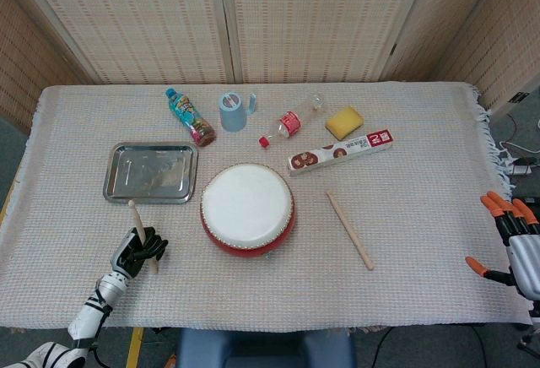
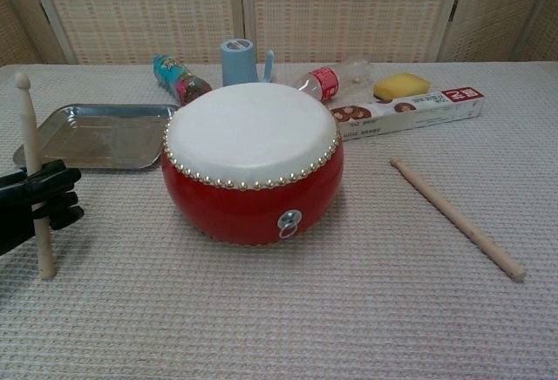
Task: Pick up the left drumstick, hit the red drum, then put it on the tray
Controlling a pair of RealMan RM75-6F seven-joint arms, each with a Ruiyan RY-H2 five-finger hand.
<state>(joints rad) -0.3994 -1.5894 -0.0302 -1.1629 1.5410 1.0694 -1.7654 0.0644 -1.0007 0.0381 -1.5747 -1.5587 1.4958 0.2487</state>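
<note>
**Drumstick gripped, drum strike pending**

The red drum [image 2: 252, 160] sits right of the left hand [image 2: 33, 208]; the tray [image 2: 83, 146] lies beyond it. Its fingers clamp the near-upright left drumstick [image 2: 31, 164]. Next, probably: swing the stick right, onto the drumhead.

The left hand [image 1: 135, 251] grips the left drumstick [image 1: 140, 235] near the table's front-left edge — just in front of the tray [image 1: 114, 184] and left of the red drum [image 1: 247, 209]. A second drumstick [image 1: 349, 230] lies right of the drum, while the right hand [image 1: 513, 246] hangs off the table's right edge, fingers apart, holding nothing.
</note>
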